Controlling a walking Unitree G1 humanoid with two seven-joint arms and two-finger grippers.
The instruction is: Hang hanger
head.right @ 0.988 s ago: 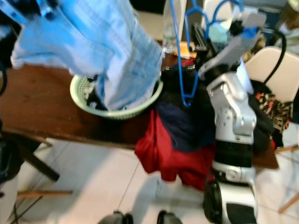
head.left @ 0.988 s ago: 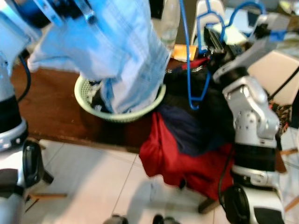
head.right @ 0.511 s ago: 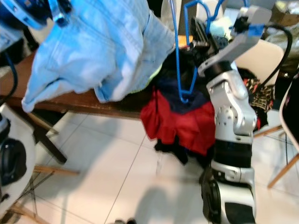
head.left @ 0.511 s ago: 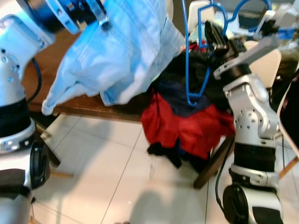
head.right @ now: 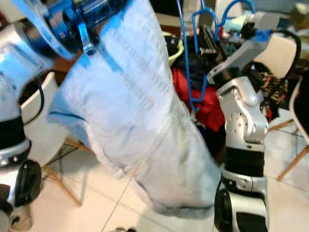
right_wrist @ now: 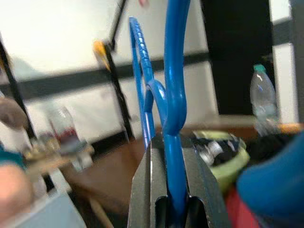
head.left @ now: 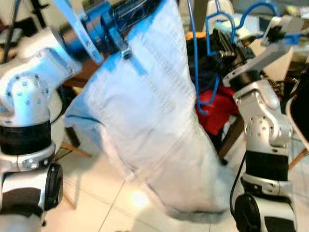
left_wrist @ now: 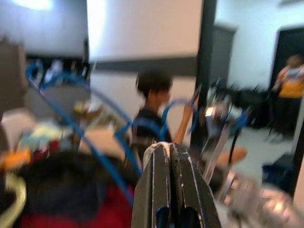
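Note:
A pair of light blue jeans [head.left: 154, 121] hangs full length from my left gripper [head.left: 126, 13], which is raised high and shut on the waistband. In the left wrist view its fingers [left_wrist: 161, 161] are pressed together. My right gripper [head.left: 223, 42] is held up to the right of the jeans, shut on a blue wire hanger [head.left: 195, 72]. The hanger's triangle dangles just beside the jeans' edge. In the right wrist view the hanger [right_wrist: 173, 85] rises from between the closed fingers [right_wrist: 152, 166].
A heap of red and dark clothes [head.left: 218, 99] lies on the brown table behind the hanger, beside a green basket [head.right: 176, 47]. A white chair [head.right: 36, 130] stands on the left. Two people [left_wrist: 152, 109] are in the room. A bottle [right_wrist: 260, 95] stands on the table.
My left arm has drawn the jeans up out of the basket, and they now hang unfolded in front of me. The view has swung. The hanger stays in my right gripper.

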